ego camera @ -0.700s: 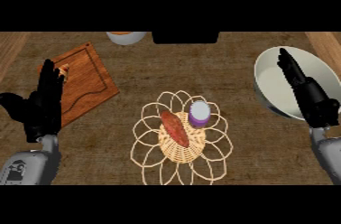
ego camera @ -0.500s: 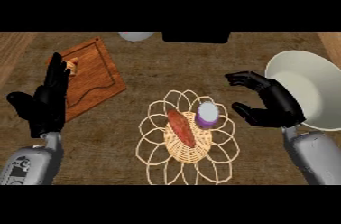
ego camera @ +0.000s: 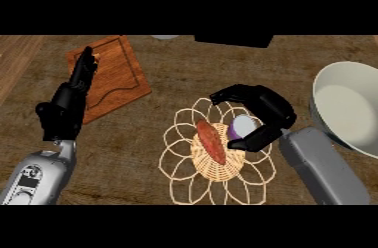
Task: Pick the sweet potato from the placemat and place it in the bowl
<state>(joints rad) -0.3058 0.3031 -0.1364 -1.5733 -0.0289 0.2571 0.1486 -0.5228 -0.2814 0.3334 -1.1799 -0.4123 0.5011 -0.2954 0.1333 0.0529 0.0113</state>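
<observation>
- The sweet potato (ego camera: 210, 142) lies on the woven middle of the placemat (ego camera: 221, 168), long and reddish, its length running from upper left to lower right. No robot hand touches it.
- A round purple-and-white thing (ego camera: 242, 127) sits on the placemat just to the right of the sweet potato. What it is cannot be told.
- The right robot hand (ego camera: 262, 109) hangs over the placemat's upper right part. Its fingers (ego camera: 225, 95) arch over the purple-and-white thing and the thumb (ego camera: 251, 141) points in from below.
- A wide gap lies between thumb and fingers, and the robot hand grips nothing.
- The bowl (ego camera: 336, 82), pale and empty, stands at the right edge of the surface (ego camera: 295, 62), beside the right forearm and apart from the placemat.
- The left robot hand (ego camera: 70, 99) rests at the left of the view, fingers straight and pointing up, lying across the edge of a wooden cutting board (ego camera: 114, 74). It holds nothing.
</observation>
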